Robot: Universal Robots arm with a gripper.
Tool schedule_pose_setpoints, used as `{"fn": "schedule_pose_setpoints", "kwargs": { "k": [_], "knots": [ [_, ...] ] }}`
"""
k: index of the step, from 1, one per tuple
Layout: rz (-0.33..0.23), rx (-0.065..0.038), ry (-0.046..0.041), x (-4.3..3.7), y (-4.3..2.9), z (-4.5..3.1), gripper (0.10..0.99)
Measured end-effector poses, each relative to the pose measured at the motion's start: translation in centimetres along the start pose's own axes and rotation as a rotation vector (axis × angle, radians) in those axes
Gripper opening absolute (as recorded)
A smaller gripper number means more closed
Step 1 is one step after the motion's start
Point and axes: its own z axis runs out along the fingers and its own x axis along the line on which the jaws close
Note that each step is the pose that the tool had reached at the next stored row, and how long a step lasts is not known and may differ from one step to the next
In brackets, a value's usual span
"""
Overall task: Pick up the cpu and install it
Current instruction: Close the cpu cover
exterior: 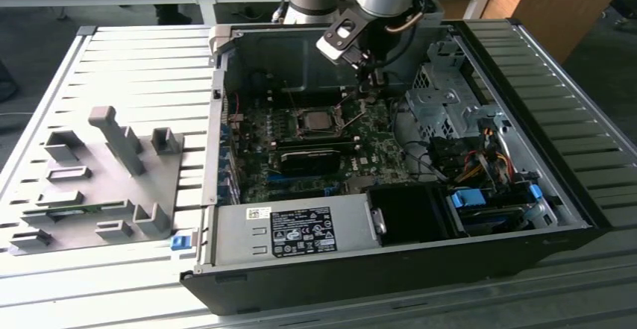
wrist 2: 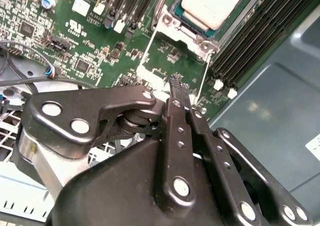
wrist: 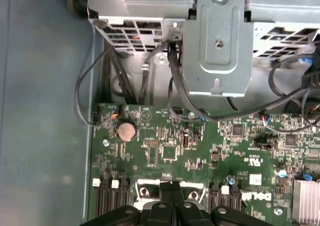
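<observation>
On the table (exterior: 130, 68), inside the open computer case (exterior: 398, 277), the cpu (wrist 2: 212, 4) lies silver side up in the socket frame (wrist 2: 192, 34) on the motherboard (wrist: 165, 151). Hand (wrist 2: 177, 86) is clenched, tips pressed together with nothing between them, hovering just beside the socket and near its thin wire lever (wrist 2: 149, 44). Whether the frame is latched: cannot tell. Risks, as judged: the closed tips could snag or bend the lever, or scrape the small board parts beneath them if the arm dips. A chip not lying flat could harm the socket contacts under pressure. Around: memory slots (wrist 2: 250, 46) flank the socket. A drive cage (wrist: 215, 51) and loose black cables (wrist: 85, 86) crowd one side, with a coin cell (wrist: 126, 130) nearby. Grey fixture tray (exterior: 100, 172) sits well apart, toward the table's edge at the exterior view's left.
</observation>
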Motion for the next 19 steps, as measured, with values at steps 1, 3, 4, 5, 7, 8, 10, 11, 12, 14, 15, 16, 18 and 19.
{"fn": "schedule_pose_setpoints", "kwargs": {
  "k": [1, 3, 4, 5, 7, 8, 10, 11, 12, 14, 15, 16, 18, 19],
  "knots": [
    [0.002, 0.0, -0.0003, 0.03, 0.13, 0.02, 0.106],
    [0.005, 0.0, -0.0011, 0.14, 0.37, 0.03, 0.106],
    [0.006, 0.0, -0.0014, 0.21, 0.48, 0.04, 0.106],
    [0.008, 0.0, -0.0015, 0.27, 0.58, 0.05, 0.106],
    [0.009, -0.001, -0.0016, 0.36, 0.79, 0.06, 0.106],
    [0.01, -0.001, -0.0016, 0.37, 0.92, 0.07, 0.106],
    [0.011, -0.001, -0.0019, 0.4, 1.16, 0.08, 0.106],
    [0.011, -0.001, -0.0019, 0.41, 1.28, 0.09, 0.106],
    [0.012, -0.001, -0.002, 0.41, 1.39, 0.1, 0.106],
    [0.013, -0.001, -0.0025, 0.41, 1.64, 0.11, 0.106],
    [0.014, -0.001, -0.0029, 0.41, 1.78, 0.11, 0.106],
    [0.014, -0.001, -0.0031, 0.41, 1.93, 0.12, 0.106],
    [0.015, -0.001, -0.0035, 0.41, 2.18, 0.14, 0.106],
    [0.015, -0.001, -0.0037, 0.4, 2.28, 0.16, 0.106]
  ]
}}
